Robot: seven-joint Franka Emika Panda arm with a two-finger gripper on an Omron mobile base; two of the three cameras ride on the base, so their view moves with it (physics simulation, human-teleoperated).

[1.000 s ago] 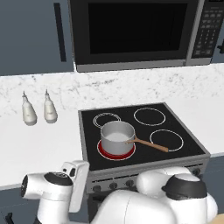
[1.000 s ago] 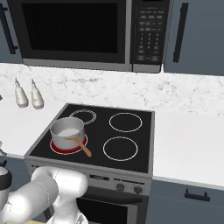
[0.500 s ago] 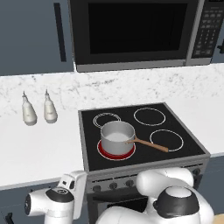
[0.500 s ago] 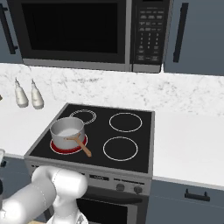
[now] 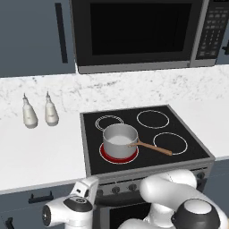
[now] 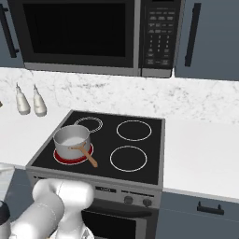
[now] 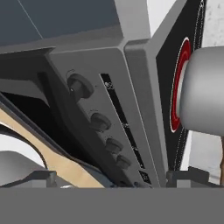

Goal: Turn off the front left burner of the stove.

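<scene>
Grey-blue cabinets (image 5: pixel 31 36) and a speckled white counter (image 5: pixel 40 147) frame this kitchen, with a black-and-silver microwave (image 5: pixel 138 33) hung over the cooking area. Below it sits the stove (image 5: pixel 143 134), a black glass top with four ring markings above a grey steel front panel (image 7: pixel 118 113). White robot arm segments (image 5: pixel 179 201) rise in front of that panel, low in both base views.

On the near left ring of the glass stands a steel saucepan (image 5: pixel 119 139), its wooden handle (image 5: pixel 154 148) pointing right toward the neighbouring ring. Around the pan's base the front left burner (image 5: pixel 112 157) glows red; in the right base view the same red rim shows under the pan (image 6: pixel 65 158). The other three rings are thin white outlines.

Two pale shakers (image 5: pixel 39 112) stand side by side on the counter, well left of the stove.

From the hand camera, rolled sideways, a row of dark round knobs (image 7: pixel 81 85) runs along the panel. The gripper (image 7: pixel 111 177) faces this row, apart from it, its small dark fingertips (image 7: pixel 43 176) spread wide and holding nothing.
</scene>
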